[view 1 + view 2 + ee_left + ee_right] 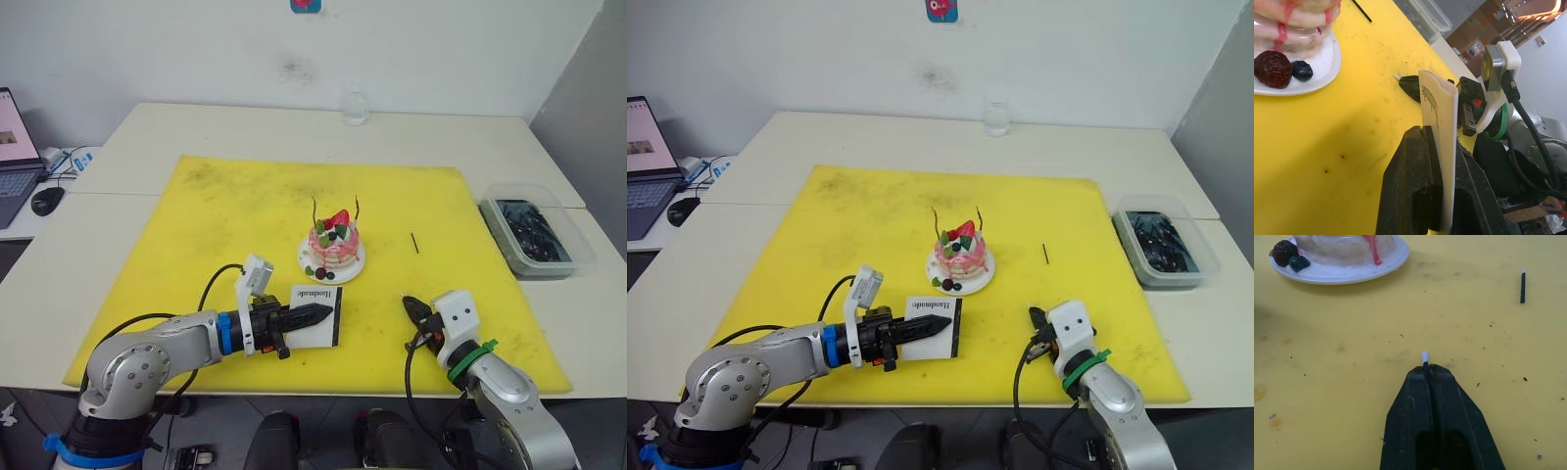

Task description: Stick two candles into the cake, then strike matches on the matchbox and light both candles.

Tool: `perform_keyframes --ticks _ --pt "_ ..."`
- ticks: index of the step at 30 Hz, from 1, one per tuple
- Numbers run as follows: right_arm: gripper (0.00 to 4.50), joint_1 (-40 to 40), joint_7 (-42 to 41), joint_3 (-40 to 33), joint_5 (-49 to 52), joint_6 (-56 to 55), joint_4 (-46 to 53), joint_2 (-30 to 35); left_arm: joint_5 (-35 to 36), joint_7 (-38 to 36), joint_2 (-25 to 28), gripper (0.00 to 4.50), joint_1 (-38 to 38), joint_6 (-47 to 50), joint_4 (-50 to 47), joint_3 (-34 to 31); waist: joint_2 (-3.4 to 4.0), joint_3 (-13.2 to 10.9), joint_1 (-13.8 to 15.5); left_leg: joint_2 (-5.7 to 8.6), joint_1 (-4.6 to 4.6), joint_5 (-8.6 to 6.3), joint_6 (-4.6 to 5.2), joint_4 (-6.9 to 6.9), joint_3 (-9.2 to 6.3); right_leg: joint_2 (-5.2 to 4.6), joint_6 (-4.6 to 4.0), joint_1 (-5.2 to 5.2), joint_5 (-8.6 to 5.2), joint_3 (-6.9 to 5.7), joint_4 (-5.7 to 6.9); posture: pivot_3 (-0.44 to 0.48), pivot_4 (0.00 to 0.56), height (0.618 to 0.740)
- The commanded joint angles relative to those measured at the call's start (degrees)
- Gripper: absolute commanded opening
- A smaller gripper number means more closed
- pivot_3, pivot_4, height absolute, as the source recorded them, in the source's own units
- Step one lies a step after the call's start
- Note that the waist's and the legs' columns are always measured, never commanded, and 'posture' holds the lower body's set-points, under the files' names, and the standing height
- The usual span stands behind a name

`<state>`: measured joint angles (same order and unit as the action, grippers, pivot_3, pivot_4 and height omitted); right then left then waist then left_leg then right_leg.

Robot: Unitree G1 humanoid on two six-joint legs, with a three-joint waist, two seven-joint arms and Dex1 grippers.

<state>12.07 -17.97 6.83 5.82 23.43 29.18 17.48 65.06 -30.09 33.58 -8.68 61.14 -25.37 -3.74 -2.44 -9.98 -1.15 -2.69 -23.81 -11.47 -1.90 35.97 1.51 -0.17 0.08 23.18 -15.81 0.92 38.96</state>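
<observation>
L hand clamped on the matchbox, near front edge of the yellow mat; in L wrist view the box stands on edge between the fingers, "Handmade" lettering readable. R hand at front right of mat, fingers pressed together, pinching a match w/ its white tip poking out just past the fingertips; the hand is low over the mat, can't tell if touching. Hands are near each other but apart, R one visible just past the box in L wrist view. Behind the box, mid-mat: cake on its white plate, dark berries on plate rim nearest the box. Both candles stuck upright in cake top, one each side of the strawberry slice, no flame visible. 2nd match lies flat on mat, R of the cake, well apart from both hands. Off the mat at R bench edge: clear plastic tub w/ dark contents. Far bench edge: a clear glass. Far L: laptop + mouse.
</observation>
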Motion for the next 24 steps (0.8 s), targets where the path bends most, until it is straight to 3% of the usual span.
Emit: perform_keyframes --ticks 1,12,18,24 --pt "0.06 1.0 0.4 -1.1 0.1 1.3 -0.5 0.2 0.4 -0.2 -0.2 0.00 -0.1 -0.3 -1.8 0.0 0.00 0.0 0.0 0.00 0.00 0.00 0.00 0.00 0.00 0.00 0.00 0.00 0.00 0.00 0.00 0.000 0.150 0.740" --pt "0.06 0.1 -3.4 -3.0 3.6 2.0 7.9 2.5 3.4 2.0 -1.2 0.00 -1.9 0.8 -1.3 -1.1 0.03 0.0 0.0 0.00 -0.04 0.00 0.00 -0.01 0.00 0.00 0.04 0.02 0.02 -0.02 0.00 0.000 0.150 0.740" --pt "0.06 -3.4 -8.9 -8.6 18.3 8.7 18.8 5.3 8.2 4.1 -2.3 0.00 -6.8 3.2 2.1 -1.8 0.04 0.0 0.0 -0.02 -0.03 0.00 0.00 -0.01 -0.05 0.04 0.08 0.02 0.04 -0.05 0.04 0.000 0.150 0.740" --pt "0.06 -10.0 -11.0 -13.1 33.2 17.2 23.5 10.9 10.5 2.2 -1.6 0.00 -11.3 6.3 6.0 -0.8 0.04 0.0 -0.2 0.02 -0.04 0.00 0.00 0.00 -0.04 0.09 0.11 0.01 0.06 -0.04 0.02 0.000 0.150 0.740"
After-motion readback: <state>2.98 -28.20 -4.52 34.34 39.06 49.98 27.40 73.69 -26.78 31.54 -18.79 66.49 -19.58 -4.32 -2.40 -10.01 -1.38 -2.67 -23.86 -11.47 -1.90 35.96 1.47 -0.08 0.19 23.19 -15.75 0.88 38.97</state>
